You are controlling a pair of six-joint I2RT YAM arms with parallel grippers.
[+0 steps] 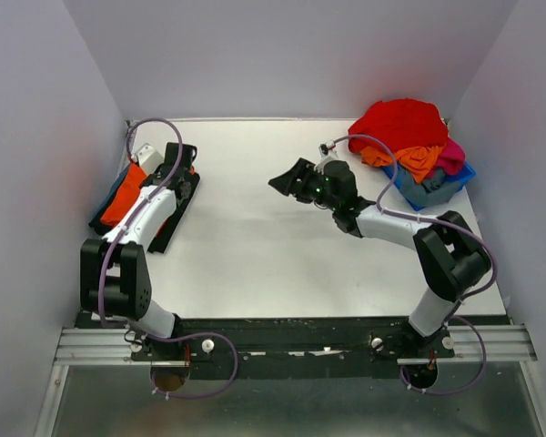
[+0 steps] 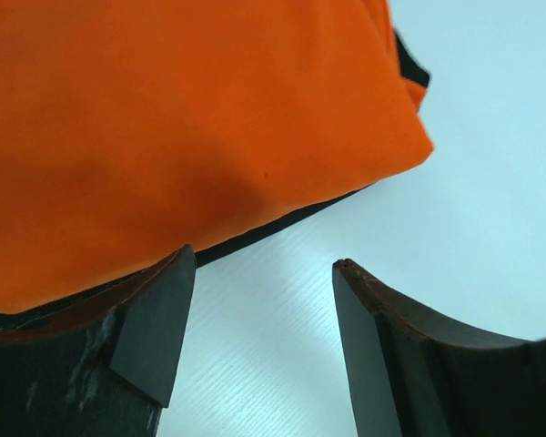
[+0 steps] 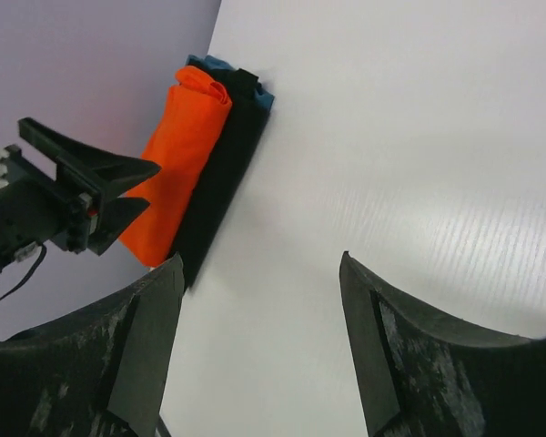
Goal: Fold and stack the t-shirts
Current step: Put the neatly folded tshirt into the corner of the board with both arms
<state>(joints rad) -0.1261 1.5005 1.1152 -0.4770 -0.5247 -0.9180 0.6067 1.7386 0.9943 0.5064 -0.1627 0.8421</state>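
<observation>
Released and empty at right gripper (image 3: pixel 261 258); likewise at left gripper (image 2: pixel 264 258), close beside orange shirt (image 2: pixel 182 118) at nine o'clock. Could snag cloth, undoing fold.

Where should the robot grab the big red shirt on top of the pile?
Pinch a raised fold at the top of the red t-shirt, coming down from above with the right gripper. It sits bunched on top of the heap in the blue bin, uncovered; from the side you'd probably snag the orange shirt and magenta shirt beneath.
</observation>
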